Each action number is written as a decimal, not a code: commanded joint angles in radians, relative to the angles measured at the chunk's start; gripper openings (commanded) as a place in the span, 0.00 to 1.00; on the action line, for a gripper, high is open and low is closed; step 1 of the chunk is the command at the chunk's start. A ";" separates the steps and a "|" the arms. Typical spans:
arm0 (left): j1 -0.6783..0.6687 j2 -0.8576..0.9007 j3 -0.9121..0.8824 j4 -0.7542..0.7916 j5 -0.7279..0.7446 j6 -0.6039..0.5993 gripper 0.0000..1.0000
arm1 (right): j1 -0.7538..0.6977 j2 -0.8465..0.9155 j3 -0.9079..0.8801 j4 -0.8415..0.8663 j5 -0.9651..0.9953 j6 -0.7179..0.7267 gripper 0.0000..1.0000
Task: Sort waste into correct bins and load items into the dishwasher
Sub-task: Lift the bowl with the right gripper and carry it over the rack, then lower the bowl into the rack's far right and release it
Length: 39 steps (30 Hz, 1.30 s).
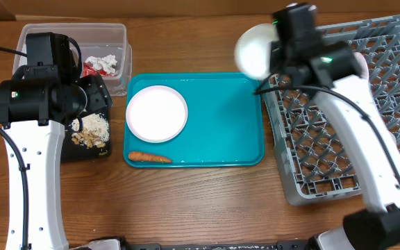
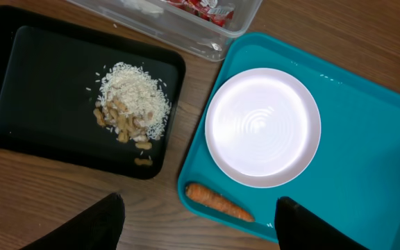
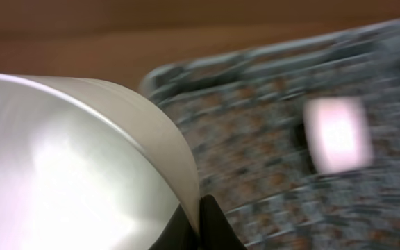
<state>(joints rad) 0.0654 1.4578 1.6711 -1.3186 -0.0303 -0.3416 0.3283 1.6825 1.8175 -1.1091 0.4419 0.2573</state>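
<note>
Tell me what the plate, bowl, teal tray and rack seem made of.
Plate: glossy white, probably ceramic or melamine; glare shows faint rings.
Bowl: smooth white sheen, likely the same.
Teal tray: glossy plastic, judging by uniform colour and rounded rim.
Rack: matte grey plastic, moulded grid.

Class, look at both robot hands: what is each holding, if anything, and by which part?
The right hand pinches a white bowl by its rim; the left hand is open and holds nothing.
</note>
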 commanded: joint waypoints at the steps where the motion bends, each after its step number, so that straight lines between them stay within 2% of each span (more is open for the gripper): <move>1: 0.000 -0.007 0.013 0.008 -0.007 -0.002 0.72 | -0.062 0.023 -0.008 -0.004 0.397 0.005 0.04; 4: 0.000 -0.007 0.013 0.010 -0.007 -0.002 0.72 | -0.130 0.025 -0.024 0.012 0.645 0.125 0.04; 7: 0.000 -0.007 0.013 0.010 -0.007 0.005 0.72 | -0.211 0.027 -0.024 0.058 0.760 0.166 0.04; 14: 0.000 -0.007 0.013 0.010 -0.002 0.005 0.72 | -0.446 0.056 -0.024 0.169 0.804 0.161 0.04; 21: 0.000 -0.007 0.013 0.010 -0.003 0.005 0.72 | -0.630 0.183 -0.024 0.190 0.800 0.163 0.04; 30: 0.000 -0.007 0.013 0.006 -0.003 0.005 0.72 | -0.675 0.408 -0.024 0.203 0.787 0.191 0.04; 39: 0.000 -0.007 0.013 -0.008 -0.002 0.005 0.72 | -0.677 0.474 -0.025 0.185 0.760 0.232 0.04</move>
<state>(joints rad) 0.0654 1.4578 1.6711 -1.3205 -0.0307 -0.3412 -0.3470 2.1525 1.7908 -0.9279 1.1919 0.4488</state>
